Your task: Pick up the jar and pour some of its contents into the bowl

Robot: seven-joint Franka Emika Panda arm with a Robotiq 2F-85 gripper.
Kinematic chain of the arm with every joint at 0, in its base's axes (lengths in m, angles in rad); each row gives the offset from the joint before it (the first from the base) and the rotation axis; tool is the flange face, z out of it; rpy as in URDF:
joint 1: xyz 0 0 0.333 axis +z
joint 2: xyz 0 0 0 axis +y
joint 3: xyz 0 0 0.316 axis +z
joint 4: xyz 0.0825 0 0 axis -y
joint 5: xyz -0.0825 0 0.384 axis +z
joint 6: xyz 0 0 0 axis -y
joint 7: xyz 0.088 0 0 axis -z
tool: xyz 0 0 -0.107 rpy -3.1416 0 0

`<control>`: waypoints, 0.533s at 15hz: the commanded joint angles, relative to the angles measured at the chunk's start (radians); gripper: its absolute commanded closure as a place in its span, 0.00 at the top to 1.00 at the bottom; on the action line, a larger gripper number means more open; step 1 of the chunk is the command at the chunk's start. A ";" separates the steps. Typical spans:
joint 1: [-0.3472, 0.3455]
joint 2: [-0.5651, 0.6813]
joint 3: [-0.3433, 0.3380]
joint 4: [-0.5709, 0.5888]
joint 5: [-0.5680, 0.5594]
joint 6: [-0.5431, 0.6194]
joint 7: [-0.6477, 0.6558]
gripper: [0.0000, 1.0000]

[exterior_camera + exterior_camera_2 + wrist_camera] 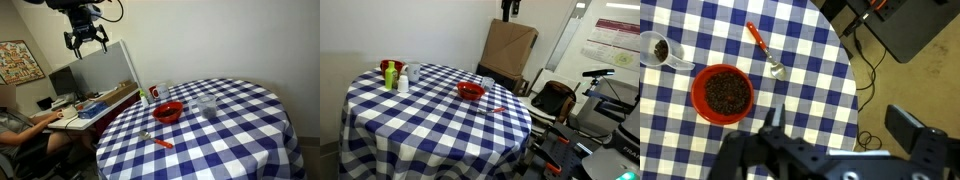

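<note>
Your jar (pixel 655 48) stands upright on the checked table (pixel 810 90), near the red bowl (pixel 723 93) but not touching it. Both hold dark brown bits. An orange-handled utensil (pixel 762 45) lies beside the bowl. Your gripper (pixel 87 40) hangs high above the table, jaws spread, holding nothing.

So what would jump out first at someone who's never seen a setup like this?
The blue-and-white checked tablecloth catches the eye first, filling the middle of both exterior views. On it sits a glossy red bowl, which the wrist view shows holding dark bits. A small clear jar stands beside the bowl, and an orange-handled utensil lies close by. The gripper hangs high up and open, holding nothing.
</note>
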 commanded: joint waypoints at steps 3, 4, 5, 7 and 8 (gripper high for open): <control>-0.026 0.077 -0.035 0.032 -0.039 0.024 -0.018 1.00; -0.036 0.104 -0.043 0.043 -0.039 0.030 -0.024 1.00; -0.042 0.122 -0.045 0.052 -0.039 0.031 -0.028 1.00; -0.041 0.135 -0.043 0.063 -0.039 0.031 -0.028 1.00; -0.039 0.134 -0.042 0.066 -0.039 0.031 -0.028 1.00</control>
